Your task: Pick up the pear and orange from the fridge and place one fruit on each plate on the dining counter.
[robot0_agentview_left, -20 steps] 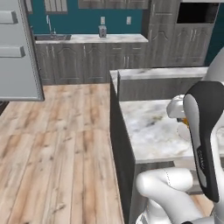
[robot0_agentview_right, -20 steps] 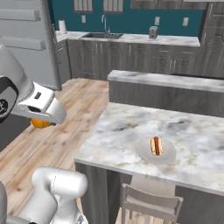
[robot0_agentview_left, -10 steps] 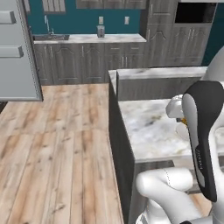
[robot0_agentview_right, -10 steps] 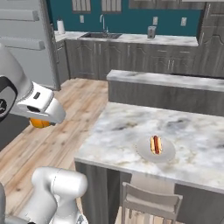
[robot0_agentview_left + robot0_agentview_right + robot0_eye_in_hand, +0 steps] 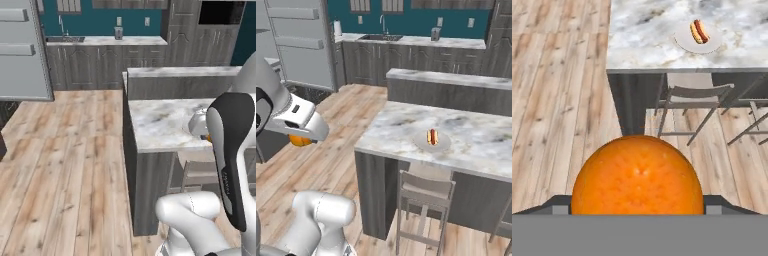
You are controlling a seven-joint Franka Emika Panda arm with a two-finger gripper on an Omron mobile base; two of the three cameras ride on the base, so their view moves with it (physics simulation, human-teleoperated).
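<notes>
the tool (image 5: 300,141) was clamped on the orange (image 5: 637,175), carried out over the wooden floor (image 5: 557,100). ahead and beyond it lay the counter (image 5: 657,45), its near edge between fruit and plate (image 5: 684,44). that pale plate already bore a hot dog (image 5: 699,31). stools (image 5: 689,107) stood under the counter's edge, below the likely path.

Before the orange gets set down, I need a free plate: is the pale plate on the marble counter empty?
No, the pale plate on the dining counter already carries a hot dog.
</notes>
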